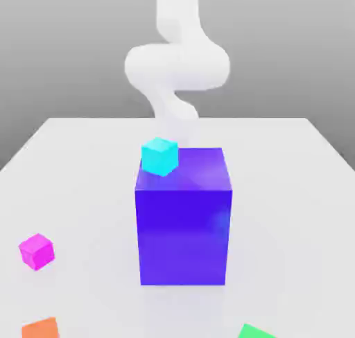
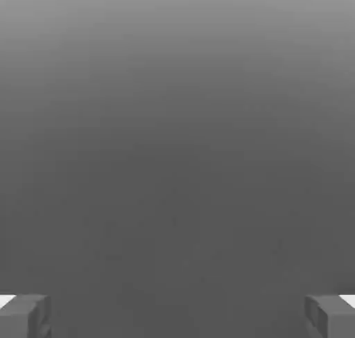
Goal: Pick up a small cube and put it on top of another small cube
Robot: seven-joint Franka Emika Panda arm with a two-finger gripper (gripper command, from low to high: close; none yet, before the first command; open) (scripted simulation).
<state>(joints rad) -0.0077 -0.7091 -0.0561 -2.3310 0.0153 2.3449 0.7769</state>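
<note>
The small cube (image 1: 36,251), bright magenta-pink, lies on the white table (image 1: 291,191) toward the exterior view's left, near the front. A small cyan cube (image 1: 159,156) shows at the upper left corner of the big blue-purple block (image 1: 183,215); I cannot tell whether it rests on the block or lies behind it. The white arm (image 1: 177,66) curls down behind the block. In the hand view my gripper (image 2: 177,316) is open, its two grey fingertips (image 2: 24,316) far apart with nothing between them, facing plain grey.
A small orange cube (image 1: 40,327) sits at the front edge on the exterior view's left. A green piece (image 1: 256,332) pokes in at the front right. The tall blue-purple block stands mid-table between the arm and the front.
</note>
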